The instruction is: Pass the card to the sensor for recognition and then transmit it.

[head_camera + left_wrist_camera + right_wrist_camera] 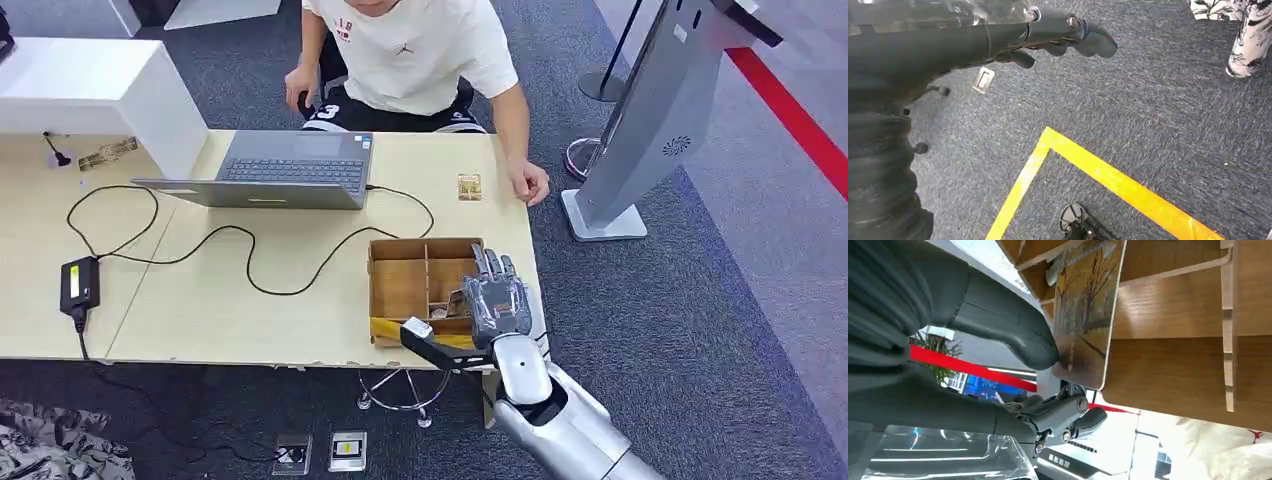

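One thin, stiff, light card (1083, 315) leans in the wooden box (395, 285) on the table, your right hand (497, 300) has its thumb (1013, 325) touching the face, fingers apart, so pinch its free edge firmly, since it looks slick.

I see my right hand (497, 300) of shiny silver metal over a brown wooden box (400, 290). Its smooth grey thumb touches a glossy card (1083, 310). The desk (250, 310) under it is pale, smooth wood. The carpet (1148, 110) looks rough.
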Robot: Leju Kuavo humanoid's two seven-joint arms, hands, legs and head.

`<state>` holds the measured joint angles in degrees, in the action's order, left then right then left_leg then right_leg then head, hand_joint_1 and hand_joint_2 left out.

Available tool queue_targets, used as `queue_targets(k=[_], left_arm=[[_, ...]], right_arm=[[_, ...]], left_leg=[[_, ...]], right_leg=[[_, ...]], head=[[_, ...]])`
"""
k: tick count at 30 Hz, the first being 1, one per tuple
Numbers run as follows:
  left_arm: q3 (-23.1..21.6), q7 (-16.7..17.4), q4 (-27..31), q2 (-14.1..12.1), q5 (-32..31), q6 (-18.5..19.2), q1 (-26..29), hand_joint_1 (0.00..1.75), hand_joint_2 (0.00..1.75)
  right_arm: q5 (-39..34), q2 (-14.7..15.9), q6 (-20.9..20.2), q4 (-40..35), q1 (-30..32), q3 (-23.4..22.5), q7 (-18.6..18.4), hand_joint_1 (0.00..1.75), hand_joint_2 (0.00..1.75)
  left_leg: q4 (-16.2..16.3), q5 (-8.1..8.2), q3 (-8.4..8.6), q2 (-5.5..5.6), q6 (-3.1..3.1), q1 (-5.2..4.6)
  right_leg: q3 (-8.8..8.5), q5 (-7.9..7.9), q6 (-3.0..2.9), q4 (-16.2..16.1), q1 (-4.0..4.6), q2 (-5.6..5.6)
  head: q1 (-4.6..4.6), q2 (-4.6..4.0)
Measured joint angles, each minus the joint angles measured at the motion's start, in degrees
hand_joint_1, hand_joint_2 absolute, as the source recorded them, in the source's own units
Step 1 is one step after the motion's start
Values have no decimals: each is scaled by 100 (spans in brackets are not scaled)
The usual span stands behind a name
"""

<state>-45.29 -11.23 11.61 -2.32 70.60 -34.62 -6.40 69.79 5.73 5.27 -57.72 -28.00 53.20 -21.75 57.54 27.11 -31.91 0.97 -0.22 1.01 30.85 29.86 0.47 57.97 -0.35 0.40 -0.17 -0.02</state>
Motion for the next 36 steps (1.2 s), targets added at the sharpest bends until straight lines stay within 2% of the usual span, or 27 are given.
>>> queue_targets(k=[2,25,28,32,36], left_arm=[[0,0,0,0,0,0,0,0,175],[0,81,0,-4,4,-9,0,0,175],[0,114,0,-9,-9,-7,1,0,175],[0,175,0,-37,-46,4,1,0,175],[0,197,0,-61,-57,13,1,0,175]], right_arm=[[0,0,-2,0,0,0,0,0,175],[35,2,-9,-33,-113,11,13,0,175],[-35,24,-311,-173,-114,9,13,0,175],[-371,105,-1005,-441,-85,13,120,0,175],[-452,188,-1333,-765,-90,17,118,0,175]], left_leg=[[0,0,1,0,0,0],[0,0,5,0,0,0],[0,0,6,-1,0,0],[0,0,3,-1,0,0],[0,0,3,-1,0,0]], right_leg=[[0,0,0,0,0,0],[-4,0,0,0,0,0],[-4,0,0,0,0,1],[-2,0,0,0,-1,1],[-2,-1,1,0,0,1]], head=[[2,2],[0,0],[2,2],[4,0],[4,0]])
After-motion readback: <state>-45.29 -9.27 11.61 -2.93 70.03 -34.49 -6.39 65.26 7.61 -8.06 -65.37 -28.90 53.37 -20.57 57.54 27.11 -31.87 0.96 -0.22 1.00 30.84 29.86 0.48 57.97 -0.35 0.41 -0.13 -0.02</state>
